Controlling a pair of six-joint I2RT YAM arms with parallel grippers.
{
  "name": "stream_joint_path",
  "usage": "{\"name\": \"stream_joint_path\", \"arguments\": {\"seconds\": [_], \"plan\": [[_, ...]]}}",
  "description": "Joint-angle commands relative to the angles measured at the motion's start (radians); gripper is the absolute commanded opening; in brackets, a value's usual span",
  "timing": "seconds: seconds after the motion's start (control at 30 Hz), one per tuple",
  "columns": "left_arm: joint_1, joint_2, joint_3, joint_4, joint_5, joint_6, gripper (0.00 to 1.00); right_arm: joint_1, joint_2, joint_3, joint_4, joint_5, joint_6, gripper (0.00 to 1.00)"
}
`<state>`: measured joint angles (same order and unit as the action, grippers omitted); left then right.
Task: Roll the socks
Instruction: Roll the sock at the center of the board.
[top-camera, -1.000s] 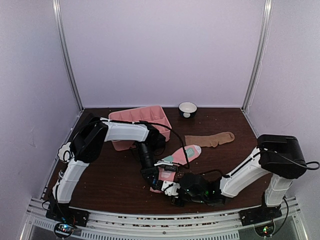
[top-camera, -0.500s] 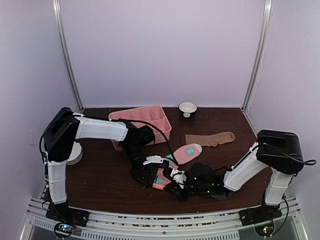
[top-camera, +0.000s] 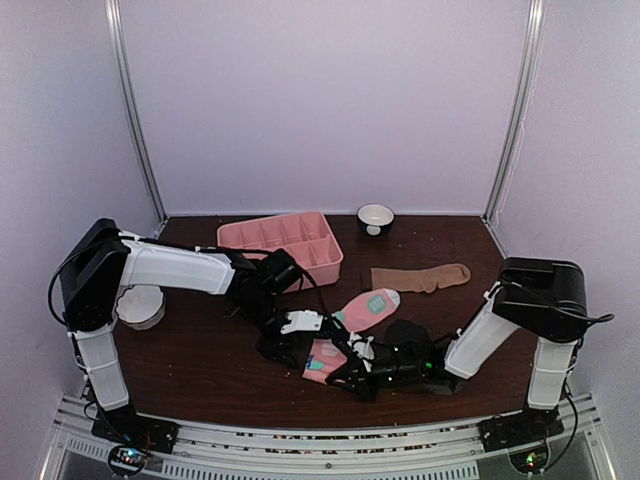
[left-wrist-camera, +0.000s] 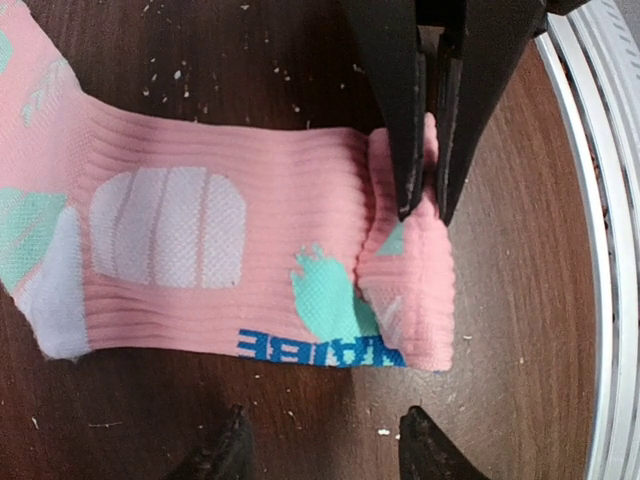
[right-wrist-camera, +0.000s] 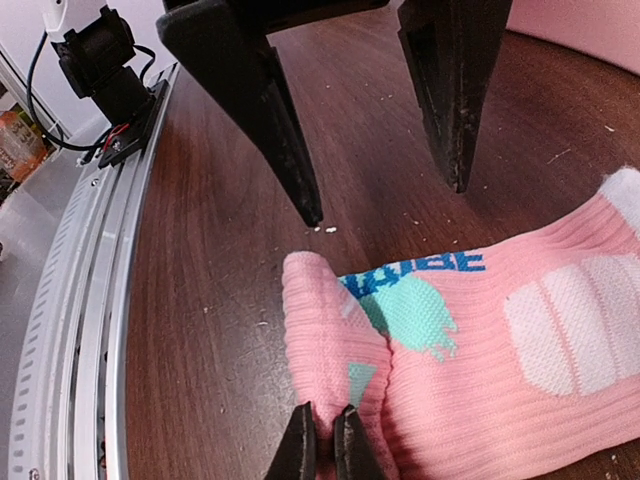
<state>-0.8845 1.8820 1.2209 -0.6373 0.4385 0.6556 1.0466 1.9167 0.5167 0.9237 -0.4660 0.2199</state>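
Observation:
The pink sock (top-camera: 358, 312) with teal and white patches lies flat on the dark table, its near end folded over into a short roll (left-wrist-camera: 408, 270). My right gripper (right-wrist-camera: 322, 442) is shut on that folded end, and it shows in the left wrist view (left-wrist-camera: 422, 200) pinching the fold from the far side. My left gripper (left-wrist-camera: 322, 445) is open and empty, hovering just off the sock's edge with its fingers (right-wrist-camera: 262, 110) spread wide. In the top view the left gripper (top-camera: 300, 340) and the right gripper (top-camera: 345, 368) meet at the sock's near end. The tan sock (top-camera: 420, 277) lies flat further back right.
A pink compartmented tray (top-camera: 285, 240) stands at the back left, with a small bowl (top-camera: 376, 217) behind it to the right. A white round object (top-camera: 140, 306) sits at the far left. The metal rail (left-wrist-camera: 600, 250) runs along the table's near edge, close to the grippers.
The left arm's elbow has swung far to the left and its gripper has drawn back a little from the sock. The right gripper has shifted slightly with the folded end.

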Motion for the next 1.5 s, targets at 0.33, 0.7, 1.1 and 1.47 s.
{"name": "stream_joint_path", "arguments": {"seconds": [0.33,0.7,1.1,1.47], "plan": [[-0.006,-0.114,-0.11,0.237,0.095,-0.07,0.55,-0.069,0.096,-0.025,-0.265,0.037,0.187,0.0],[0.122,-0.119,-0.029,0.108,0.35,-0.095,0.82,-0.075,0.019,0.02,-0.451,0.06,0.109,0.0],[-0.073,-0.099,-0.113,0.182,0.087,0.107,0.65,-0.12,0.114,-0.012,-0.279,-0.059,0.269,0.0],[-0.08,-0.02,-0.069,0.244,0.015,0.074,0.49,-0.133,0.125,-0.012,-0.269,-0.09,0.282,0.0]]}}
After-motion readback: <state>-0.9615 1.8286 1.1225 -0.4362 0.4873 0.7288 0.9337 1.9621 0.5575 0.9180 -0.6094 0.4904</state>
